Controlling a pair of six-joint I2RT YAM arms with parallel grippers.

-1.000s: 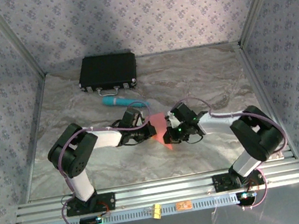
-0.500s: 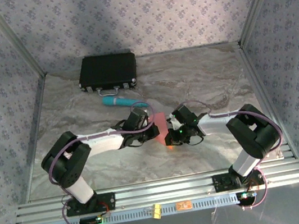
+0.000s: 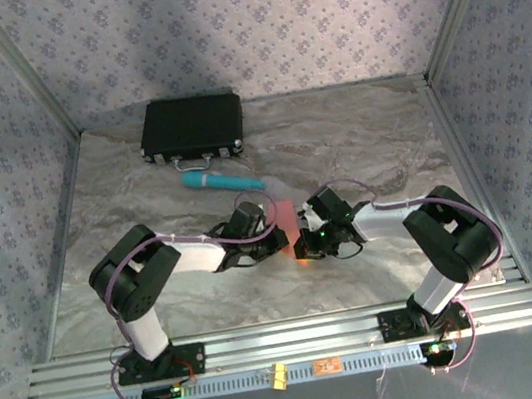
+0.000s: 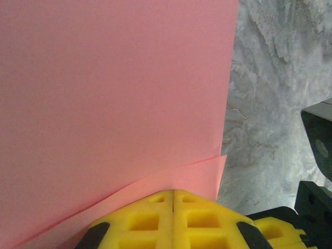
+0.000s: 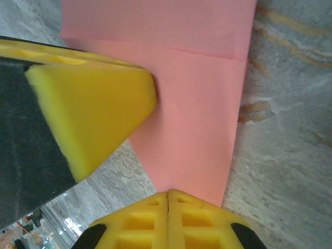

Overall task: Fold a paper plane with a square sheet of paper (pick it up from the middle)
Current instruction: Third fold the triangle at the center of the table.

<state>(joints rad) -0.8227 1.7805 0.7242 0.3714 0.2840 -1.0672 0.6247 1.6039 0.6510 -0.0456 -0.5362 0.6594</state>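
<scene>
The square sheet of paper [image 3: 290,218] is a folded salmon-pink shape lying on the marbled table between my two grippers. In the left wrist view the paper [image 4: 114,93] shows two overlapping layers. My left gripper [image 4: 173,193] is shut, its yellow tips set down on the lower layer. In the right wrist view the paper [image 5: 197,119] narrows toward my right gripper [image 5: 168,194], which is shut with its tips at the paper's near end. The left gripper's yellow finger [image 5: 93,114] lies on the paper's left edge. From above, the left gripper [image 3: 279,240] and right gripper [image 3: 305,244] nearly meet.
A black case [image 3: 192,127] lies at the back left. A teal cylinder [image 3: 222,180] rests just behind the left wrist. Patterned walls with metal posts close in the table on three sides. The right arm's black body [image 4: 319,150] sits close to the left gripper.
The left gripper has slid right across the paper toward the right gripper. The visible pink area has shrunk slightly to a narrower strip. The right gripper has barely moved.
</scene>
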